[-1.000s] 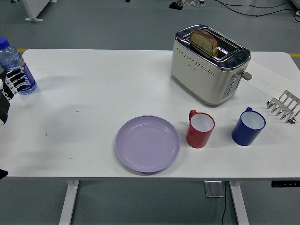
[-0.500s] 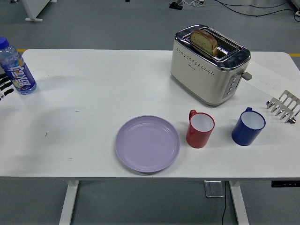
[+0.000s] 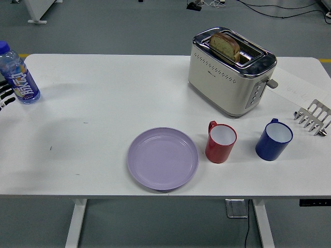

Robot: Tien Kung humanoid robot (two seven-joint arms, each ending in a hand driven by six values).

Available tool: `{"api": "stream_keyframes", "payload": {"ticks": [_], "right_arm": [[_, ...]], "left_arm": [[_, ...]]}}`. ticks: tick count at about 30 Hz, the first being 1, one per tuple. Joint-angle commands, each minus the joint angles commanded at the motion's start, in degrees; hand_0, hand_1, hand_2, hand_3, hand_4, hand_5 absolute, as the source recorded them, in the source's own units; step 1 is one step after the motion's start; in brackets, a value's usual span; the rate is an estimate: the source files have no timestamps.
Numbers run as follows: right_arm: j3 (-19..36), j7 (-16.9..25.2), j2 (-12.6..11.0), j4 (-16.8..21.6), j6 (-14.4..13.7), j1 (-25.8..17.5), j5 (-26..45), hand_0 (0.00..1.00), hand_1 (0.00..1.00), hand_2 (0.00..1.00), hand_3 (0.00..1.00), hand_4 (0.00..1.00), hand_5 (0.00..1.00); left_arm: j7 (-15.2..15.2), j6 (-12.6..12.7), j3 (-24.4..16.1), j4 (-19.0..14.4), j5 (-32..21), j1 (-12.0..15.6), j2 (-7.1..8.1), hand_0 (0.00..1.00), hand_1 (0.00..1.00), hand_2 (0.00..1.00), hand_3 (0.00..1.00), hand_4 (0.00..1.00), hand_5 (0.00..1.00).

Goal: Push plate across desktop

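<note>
A round lilac plate (image 3: 163,158) lies flat on the white table (image 3: 103,103), near the front edge and a little left of centre. Nothing touches it. Only a sliver of my left hand (image 3: 4,96) shows at the picture's left edge, beside a water bottle (image 3: 18,75) and far from the plate. My right hand is out of view.
A red mug (image 3: 221,141) stands just right of the plate, with a blue mug (image 3: 274,139) further right. A steel toaster (image 3: 230,70) holding a bread slice stands at the back right. A metal rack (image 3: 313,118) sits at the right edge.
My left hand has pulled back to the left, from in front of the bottle to the picture's edge. The plate and the other things have not moved.
</note>
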Motion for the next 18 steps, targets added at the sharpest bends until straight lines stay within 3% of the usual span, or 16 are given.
{"api": "stream_keyframes", "payload": {"ticks": [18], "right_arm": [[0.1, 0.0, -0.1, 0.0, 0.0, -0.6, 0.0, 0.658, 0.641, 0.716, 0.666, 0.255, 0.282]], "left_arm": [[0.1, 0.0, 0.7, 0.1, 0.1, 0.5, -0.15, 0.768, 0.801, 0.785, 0.728, 0.564, 0.998]]}}
